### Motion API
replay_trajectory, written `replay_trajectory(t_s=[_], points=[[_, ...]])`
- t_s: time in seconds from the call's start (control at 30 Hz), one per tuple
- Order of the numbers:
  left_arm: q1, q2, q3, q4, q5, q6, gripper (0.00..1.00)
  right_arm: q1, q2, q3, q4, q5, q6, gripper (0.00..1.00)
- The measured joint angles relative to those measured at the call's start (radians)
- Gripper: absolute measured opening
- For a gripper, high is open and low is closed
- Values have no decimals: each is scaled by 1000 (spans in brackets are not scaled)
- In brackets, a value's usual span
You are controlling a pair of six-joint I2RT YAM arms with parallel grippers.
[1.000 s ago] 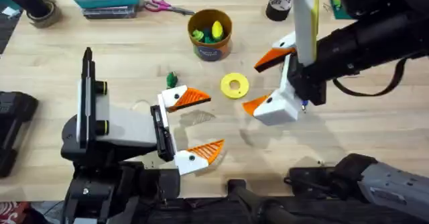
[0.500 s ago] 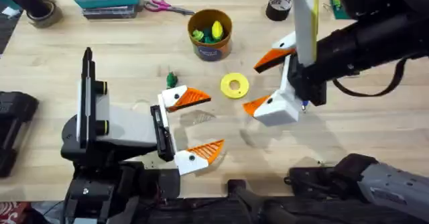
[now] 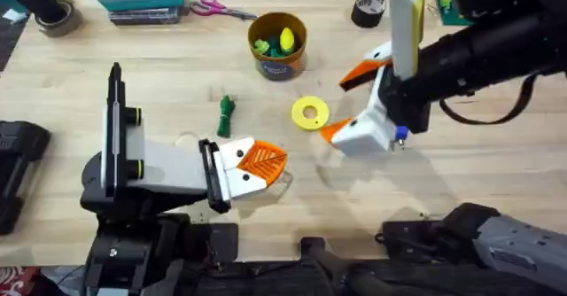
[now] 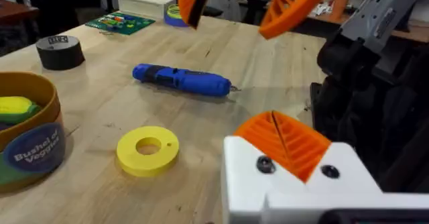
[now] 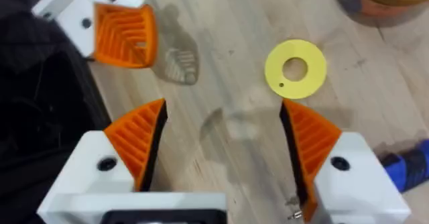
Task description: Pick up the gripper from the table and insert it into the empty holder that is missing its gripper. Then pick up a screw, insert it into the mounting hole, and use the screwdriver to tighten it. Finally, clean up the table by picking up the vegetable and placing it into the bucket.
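The table (image 3: 133, 92) is pale wood with a fine straight grain. Both grippers are white angular plastic blocks tipped with orange ribbed wedge pads.

The left gripper (image 3: 257, 163) sits at about 7 o'clock from the table's centre, its two orange pads pressed together into one ribbed fan with nothing between them — closed on air. The right gripper (image 3: 354, 101) hovers at about 3 o'clock, fingers spread wide apart and empty; from its wrist camera the pads (image 5: 137, 140) stand either side of bare wood.

The vegetable (image 3: 226, 116) is a slim dark green leafy piece lying on the wood at about 12 o'clock from the left gripper, well apart from the bucket. The bucket (image 3: 277, 45) is a round mustard-yellow cup with a dark blue label band, standing at 12 o'clock on the table; yellow and light green toy foods (image 3: 276, 41) lie inside it.

A flat yellow disc (image 3: 309, 112) with a central hole lies between the two grippers. The screwdriver (image 4: 181, 80) — bright blue, pen-shaped, smooth, with a thin metal tip — lies flat on the table beyond the disc in the left wrist view, and its blue end peeks out beside the right gripper in the overhead view.
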Motion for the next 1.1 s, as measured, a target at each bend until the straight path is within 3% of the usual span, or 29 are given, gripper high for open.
replay_trajectory(t_s=[0.33, 0.63, 0.87, 1.1], points=[[0, 0, 0, 0, 0, 0, 3, -133, -20, 0, -4, 192, 222, 996], [0, 0, 0, 0, 0, 0, 3, -330, -84, 8, -61, 395, 345, 996], [0, 0, 0, 0, 0, 0, 2, -472, -11, 8, -59, 430, 351, 996], [0, 0, 0, 0, 0, 0, 2, -502, 135, 31, -44, 429, 351, 996]])
